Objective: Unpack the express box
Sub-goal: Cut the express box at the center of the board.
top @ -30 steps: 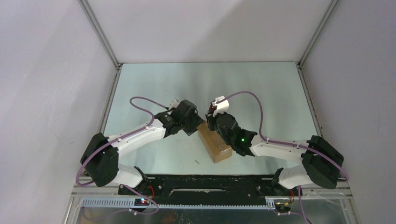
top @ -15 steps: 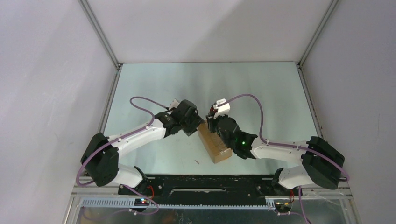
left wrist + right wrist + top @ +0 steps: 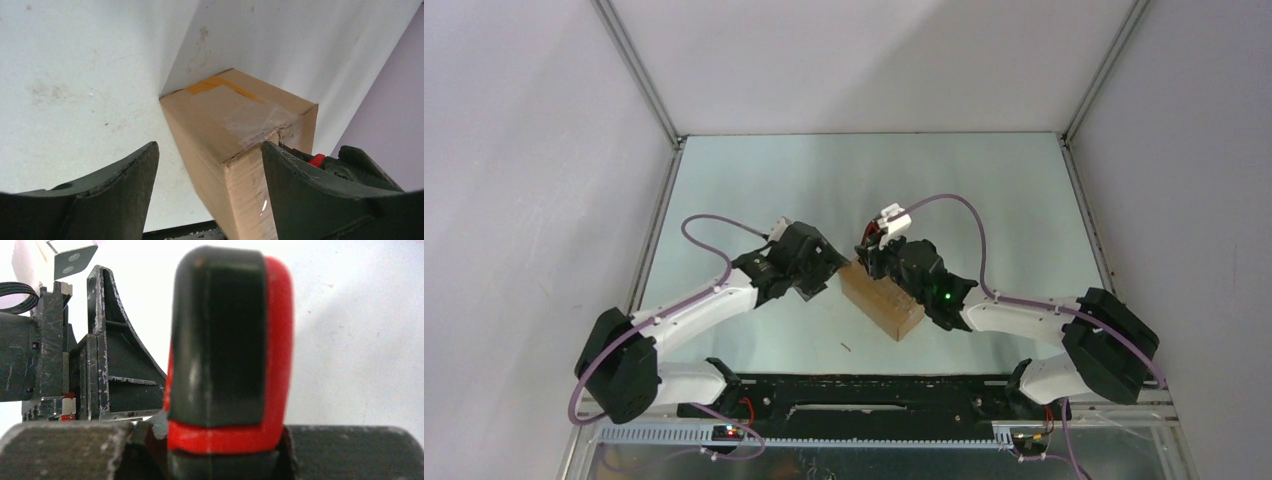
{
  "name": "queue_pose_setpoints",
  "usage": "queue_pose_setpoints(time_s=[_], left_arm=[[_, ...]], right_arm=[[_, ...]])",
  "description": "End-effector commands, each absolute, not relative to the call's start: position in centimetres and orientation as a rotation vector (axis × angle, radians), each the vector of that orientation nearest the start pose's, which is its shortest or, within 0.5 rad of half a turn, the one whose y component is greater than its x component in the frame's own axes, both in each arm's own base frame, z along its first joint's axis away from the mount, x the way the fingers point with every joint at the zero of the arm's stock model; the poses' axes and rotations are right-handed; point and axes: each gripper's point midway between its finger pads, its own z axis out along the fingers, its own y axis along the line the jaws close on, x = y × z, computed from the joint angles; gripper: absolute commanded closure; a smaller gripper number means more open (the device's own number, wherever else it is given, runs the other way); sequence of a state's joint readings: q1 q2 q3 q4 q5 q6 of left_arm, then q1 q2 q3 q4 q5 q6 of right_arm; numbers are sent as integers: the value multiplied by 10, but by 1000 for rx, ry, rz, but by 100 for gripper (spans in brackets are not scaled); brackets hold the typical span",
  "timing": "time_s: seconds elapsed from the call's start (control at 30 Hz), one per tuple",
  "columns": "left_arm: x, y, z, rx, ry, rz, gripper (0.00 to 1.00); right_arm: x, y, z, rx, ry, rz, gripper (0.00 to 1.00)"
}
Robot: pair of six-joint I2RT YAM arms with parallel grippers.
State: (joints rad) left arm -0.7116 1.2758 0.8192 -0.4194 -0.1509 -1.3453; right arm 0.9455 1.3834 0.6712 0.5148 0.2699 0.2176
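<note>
Near the middle of the bench (image 3: 984, 190), a short way beyond the two arm bases, the brown box (image 3: 882, 300) lies flat and turned at an angle, with its near end more to the right. It is closed. In the left wrist view a patch of clear tape (image 3: 255, 120) covers one upper corner and a strip of orange tape (image 3: 215, 85) crosses the far edge. Both claws meet at the far end of the box. The left claw (image 3: 209, 150) is released: its two fingers stand wide apart, the corner of the box shows between them, and bare bench is visible between the left finger and the cardboard. The right claw (image 3: 220, 440) is clenched on a red-and-black knife (image 3: 225, 340), which it holds at the far right corner of the box, just beside the left claw. I cannot tell if the knife touches the cardboard.
</note>
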Motion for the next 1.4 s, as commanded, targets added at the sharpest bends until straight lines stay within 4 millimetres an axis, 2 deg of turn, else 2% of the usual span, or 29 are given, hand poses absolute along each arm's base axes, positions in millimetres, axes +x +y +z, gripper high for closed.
queue_pose_setpoints(time_s=[0.0,0.13,0.27,0.47,0.7,0.9,1.1,1.2,1.37], left_arm=[[254,-231,121,-781,2386,-764,20],[253,-237,134,-703,2371,-853,15],[247,-253,146,-598,2364,-999,13],[236,-262,131,-555,2390,-1096,15],[243,-274,119,-616,2347,-1209,20],[247,-270,106,-723,2359,-1161,31],[247,-262,102,-792,2373,-1084,39],[244,-257,94,-825,2404,-1036,41],[245,-255,95,-858,2398,-1020,43]], right_arm=[[290,348,191,-513,1678,688,100],[297,350,194,-501,1671,711,100],[301,354,197,-502,1666,713,100],[302,356,199,-501,1664,724,100],[296,361,199,-515,1670,736,100],[294,361,202,-523,1691,709,100],[296,362,214,-523,1691,678,100],[297,362,217,-522,1691,665,100],[297,359,218,-533,1694,625,100]])
